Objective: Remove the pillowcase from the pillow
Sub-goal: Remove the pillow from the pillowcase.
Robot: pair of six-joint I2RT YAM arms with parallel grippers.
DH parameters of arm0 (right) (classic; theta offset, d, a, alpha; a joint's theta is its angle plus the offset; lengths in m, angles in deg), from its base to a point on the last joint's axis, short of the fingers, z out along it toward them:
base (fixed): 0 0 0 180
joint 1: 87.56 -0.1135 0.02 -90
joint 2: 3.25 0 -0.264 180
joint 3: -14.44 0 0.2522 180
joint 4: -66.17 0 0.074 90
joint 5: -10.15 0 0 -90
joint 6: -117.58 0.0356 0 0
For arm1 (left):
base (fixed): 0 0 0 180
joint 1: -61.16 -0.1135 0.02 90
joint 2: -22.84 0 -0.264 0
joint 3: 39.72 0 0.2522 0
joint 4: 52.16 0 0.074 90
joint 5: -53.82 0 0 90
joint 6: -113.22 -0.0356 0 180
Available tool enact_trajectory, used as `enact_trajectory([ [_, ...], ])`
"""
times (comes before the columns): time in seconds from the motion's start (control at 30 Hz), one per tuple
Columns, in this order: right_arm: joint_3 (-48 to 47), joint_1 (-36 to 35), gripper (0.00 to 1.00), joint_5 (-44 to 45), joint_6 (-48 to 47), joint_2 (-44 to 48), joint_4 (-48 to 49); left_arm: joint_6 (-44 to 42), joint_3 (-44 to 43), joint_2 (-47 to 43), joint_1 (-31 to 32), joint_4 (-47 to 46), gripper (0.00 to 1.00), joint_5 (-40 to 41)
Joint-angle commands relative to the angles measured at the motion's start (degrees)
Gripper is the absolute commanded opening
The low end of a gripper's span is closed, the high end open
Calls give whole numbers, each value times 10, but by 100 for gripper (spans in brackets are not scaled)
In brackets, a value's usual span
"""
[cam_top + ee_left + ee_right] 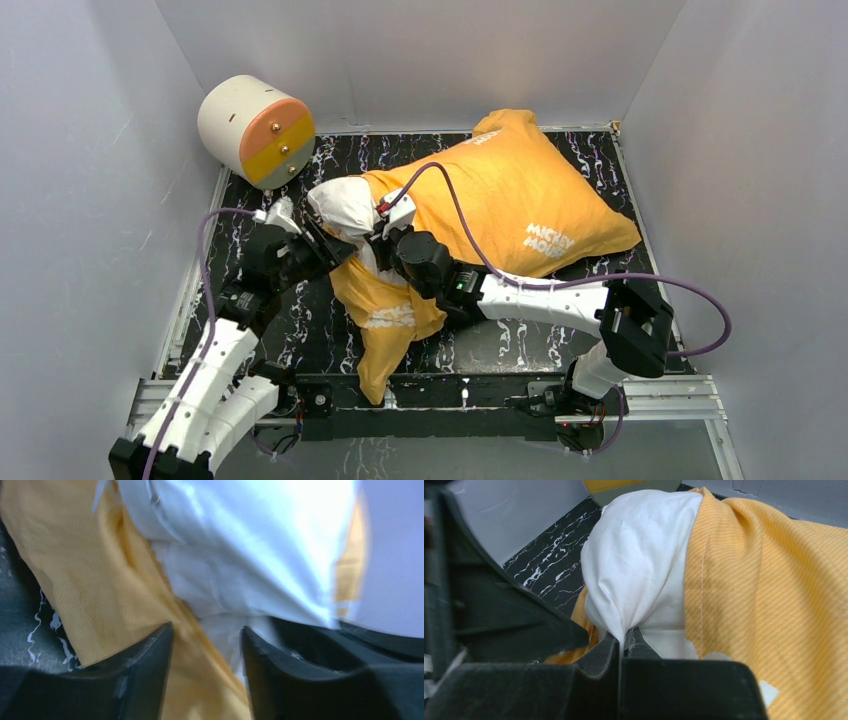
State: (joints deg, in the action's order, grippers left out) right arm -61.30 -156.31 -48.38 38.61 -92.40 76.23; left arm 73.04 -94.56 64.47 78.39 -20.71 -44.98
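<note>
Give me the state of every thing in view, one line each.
pillowcase, orange-yellow face up, not yet off, bunched at its open end.
pillow, mostly covered, one white corner sticking out.
left gripper, jaws open, fabric just ahead.
right gripper, jaws shut on the pillow's white corner.
cylinder, at the far left corner, orange-yellow end showing.

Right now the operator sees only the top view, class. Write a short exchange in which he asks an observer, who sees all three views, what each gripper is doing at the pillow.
Operator: Is the right gripper holding anything?
Observer: Yes. Its wrist view shows the right gripper shut on a pinch of the white pillow.
Operator: And the left one?
Observer: Its wrist view shows the left gripper open, jaws apart, with pillowcase and pillow cloth in the gap.
</note>
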Motion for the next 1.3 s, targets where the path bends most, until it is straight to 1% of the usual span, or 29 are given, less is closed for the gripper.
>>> enact_trajectory([
  [0.0,-71,5,0,-5,17,39,-23,-9,79,45,1,-55,35,-140],
  [0.07,-104,4,0,3,28,26,-92,4,132,19,1,-70,26,-146],
  [0.1,-111,5,0,3,33,23,-110,19,157,-1,1,-92,25,-155],
  [0.13,-110,4,0,-5,33,22,-116,35,185,-19,1,-123,28,-169],
  [0.17,-106,3,1,-17,30,23,-117,56,209,-32,1,-154,34,-184],
  [0.23,-99,2,2,-31,25,25,-121,81,238,-33,0,-195,59,-207],
  [0.27,-100,2,2,-32,24,25,-129,85,244,-22,1,-203,67,-214],
  [0.33,-112,-1,4,-34,22,24,-152,79,245,8,1,-213,76,-225],
  [0.4,-121,-1,8,-39,17,22,-174,75,241,38,1,-241,80,-250],
  [0.43,-125,-2,11,-41,16,22,-184,75,240,50,1,-261,74,-264],
  [0.47,-128,-2,16,-42,14,21,-192,76,238,58,1,-270,58,-270],
  [0.5,-131,-2,28,-46,12,21,-205,76,237,61,1,-269,43,-265],
  [0.53,-136,-2,38,-51,10,21,-219,74,236,57,1,-265,32,-254],
  [0.57,-141,-2,47,-65,5,19,-235,72,236,49,1,-256,10,-240],
  [0.6,-151,-2,54,-74,-4,16,-266,72,236,38,1,-242,1,-222],
  [0.63,-166,-2,59,-87,-11,10,-285,69,236,28,1,-231,0,-208],
  [0.7,-201,-2,69,-86,-13,-10,-357,66,239,3,1,-223,0,-187],
  [0.73,-212,-2,77,-82,-14,-17,-376,69,244,-8,1,-225,0,-182],
  [0.8,-221,-2,87,-94,-24,-29,-389,83,254,-30,1,-241,0,-174],
  [0.87,-229,-3,91,-103,-27,-47,-395,95,261,-46,0,-252,0,-167],
  [1.0,-274,-10,93,-113,-16,-107,-447,96,255,-55,1,-240,0,-159],
  [1.03,-289,-15,93,-100,-12,-121,-461,95,253,-53,1,-238,0,-159],
  [1.07,-297,-19,92,-64,-4,-132,-468,96,254,-52,0,-236,0,-159],
  [1.1,-286,-23,84,25,13,-156,-464,104,262,-64,1,-229,0,-153],
  [1.17,-276,-30,75,89,20,-174,-450,105,259,-75,1,-210,0,-143],
  [1.2,-272,-32,69,140,24,-186,-442,103,253,-79,1,-193,0,-136],
  [1.23,-274,-34,63,182,27,-197,-442,97,248,-80,1,-182,0,-130],
  [1.27,-284,-35,53,220,39,-208,-452,90,243,-81,0,-160,0,-127],
])
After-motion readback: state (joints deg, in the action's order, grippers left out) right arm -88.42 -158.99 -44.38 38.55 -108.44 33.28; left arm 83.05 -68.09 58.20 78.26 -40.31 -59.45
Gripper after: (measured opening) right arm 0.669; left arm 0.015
